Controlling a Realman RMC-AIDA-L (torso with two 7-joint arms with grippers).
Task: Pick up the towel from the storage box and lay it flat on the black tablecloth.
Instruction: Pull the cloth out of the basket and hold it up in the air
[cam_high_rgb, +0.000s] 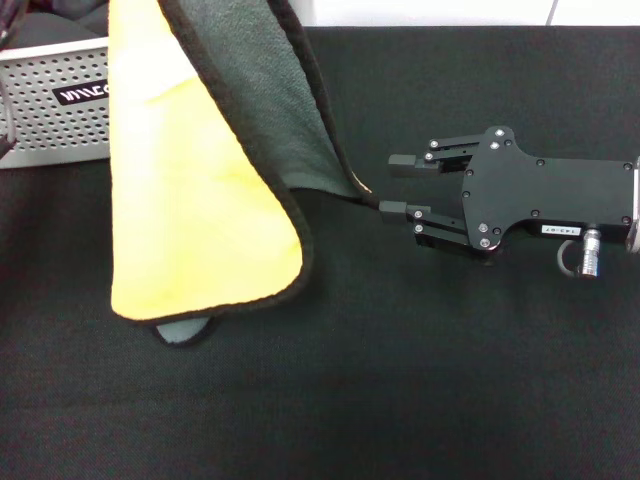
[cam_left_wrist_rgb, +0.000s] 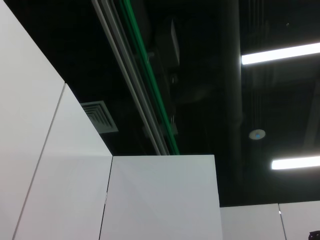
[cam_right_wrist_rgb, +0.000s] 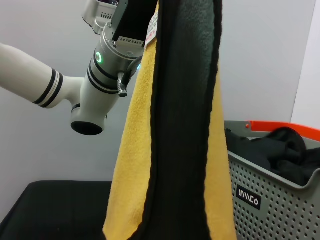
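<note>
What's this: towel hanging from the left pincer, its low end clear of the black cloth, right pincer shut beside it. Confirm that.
Not quite: the right pincer is open, as the head view shows. The rest stands: the towel hangs from the left pincer, its low end clear of the black cloth.

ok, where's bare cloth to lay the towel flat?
Widest free patch: the black tablecloth along the near edge, below the right gripper and the hanging towel. Also bare beyond the gripper, toward the far edge. Crowded at far left: the storage box sits behind the towel.
</note>
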